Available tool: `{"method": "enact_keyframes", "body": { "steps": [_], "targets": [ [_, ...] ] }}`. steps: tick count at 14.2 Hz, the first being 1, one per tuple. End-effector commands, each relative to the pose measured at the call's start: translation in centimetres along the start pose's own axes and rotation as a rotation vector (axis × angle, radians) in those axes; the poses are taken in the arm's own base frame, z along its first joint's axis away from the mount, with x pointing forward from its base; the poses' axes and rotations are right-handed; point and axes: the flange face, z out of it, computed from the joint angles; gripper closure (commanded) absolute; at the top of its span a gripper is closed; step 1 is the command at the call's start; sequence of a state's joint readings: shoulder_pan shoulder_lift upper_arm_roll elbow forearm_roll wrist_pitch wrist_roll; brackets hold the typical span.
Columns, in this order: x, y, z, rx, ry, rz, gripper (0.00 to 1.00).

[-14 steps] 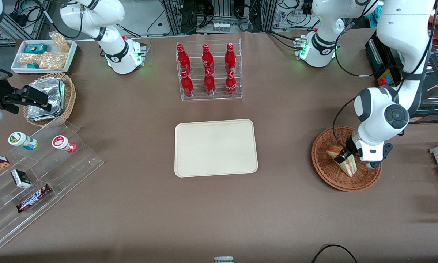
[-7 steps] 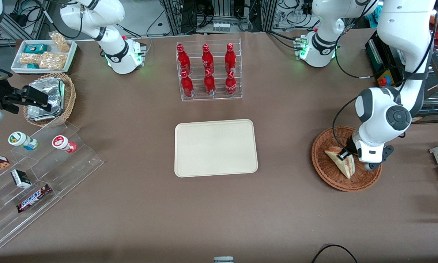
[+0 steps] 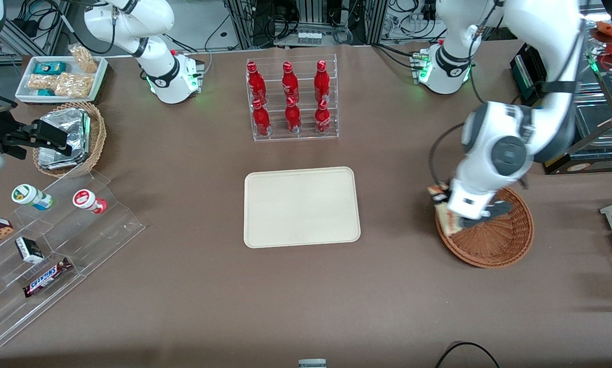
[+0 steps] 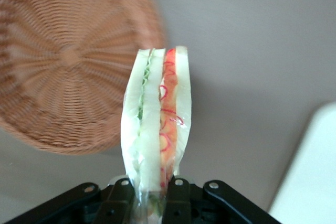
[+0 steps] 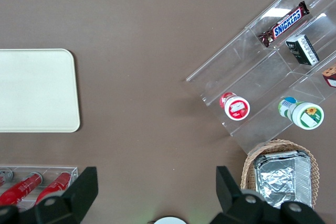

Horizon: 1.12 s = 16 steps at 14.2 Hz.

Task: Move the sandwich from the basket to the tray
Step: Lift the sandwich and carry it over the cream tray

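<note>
Above the basket's (image 3: 495,245) rim, at its edge toward the tray (image 3: 302,207), the left arm's gripper (image 3: 446,203) hangs with its fingers clamped on the sandwich (image 3: 445,217), which it carries clear of the wicker. In the wrist view the sandwich (image 4: 156,124) stands out straight from between the two black fingers (image 4: 177,200), pinched across its bread faces at one end so that the red and green filling layers run lengthwise away from the grip; this hold across the flat sides probably keeps the clear wrap from slipping and leaves the wedge free to be laid down flat. Past it the basket (image 4: 68,61) shows bare, and a pale corner of the tray (image 4: 310,177) is already in sight, which suggests the carry is aimed there. In the front view the tray lies at roughly nine o'clock from the basket, with open brown table (image 3: 398,204) between them, so the sideways carry has still most of its way to go. Compared with half a second earlier, the sandwich no longer lies in the middle of the basket under a low gripper: the arm has risen and swung toward the tray, the wrist has turned, and the wedge now sits over the basket's nine o'clock rim, leaving the basket's floor uncovered.
</note>
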<state>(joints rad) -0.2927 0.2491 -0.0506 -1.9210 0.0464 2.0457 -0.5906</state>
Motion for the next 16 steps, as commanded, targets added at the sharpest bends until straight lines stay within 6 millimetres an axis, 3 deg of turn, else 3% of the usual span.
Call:
{"method": "enact_keyframes", "body": {
  "steps": [1,4,10,13,16],
  "targets": [
    [-1.1,6.0,0.5,-0.042,-0.025,0.111,0.98],
    [-4.6,14.7,1.5,-0.085,-0.018,0.169,1.00],
    [-10.5,27.7,4.6,-0.139,0.040,0.079,1.00],
    [-12.3,31.4,5.8,-0.122,0.090,0.045,1.00],
    [-12.6,32.5,7.4,-0.107,0.182,0.006,1.00]
  ]
}}
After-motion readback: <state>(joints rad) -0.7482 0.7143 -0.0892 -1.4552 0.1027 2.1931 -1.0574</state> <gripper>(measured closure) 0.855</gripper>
